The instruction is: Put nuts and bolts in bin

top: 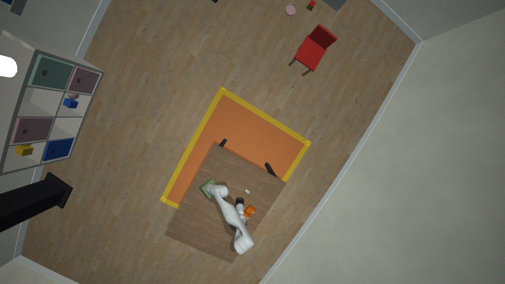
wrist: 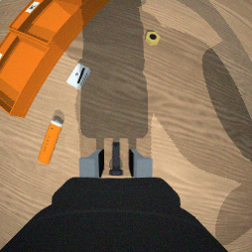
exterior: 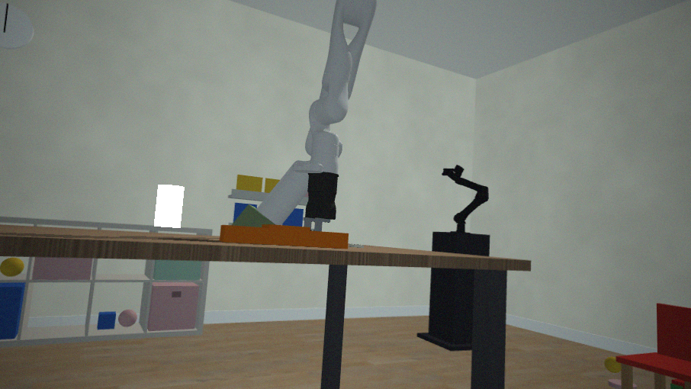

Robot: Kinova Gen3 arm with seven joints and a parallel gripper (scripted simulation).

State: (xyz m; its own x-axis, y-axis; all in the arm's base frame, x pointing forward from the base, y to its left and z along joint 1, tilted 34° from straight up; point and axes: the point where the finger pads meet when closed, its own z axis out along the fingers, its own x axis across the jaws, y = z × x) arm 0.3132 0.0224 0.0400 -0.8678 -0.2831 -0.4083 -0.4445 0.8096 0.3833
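My gripper (wrist: 116,159) is low over the table and partly open. A dark bolt (wrist: 115,158) lies lengthwise between its fingers, and I see no finger touching it. In the exterior view the gripper (exterior: 316,224) hangs just behind the orange bin (exterior: 284,236). A yellow nut (wrist: 152,37) lies on the wood farther ahead. The orange bin (wrist: 35,45) is at the upper left of the wrist view; its labels are too small to read. From above, the gripper (top: 240,201) is next to the bin (top: 249,211).
A white card-like thing (wrist: 78,75) and an orange marker (wrist: 50,141) lie on the table left of the gripper, near the bin. A green block (top: 206,186) sits at the arm's far side by the table edge.
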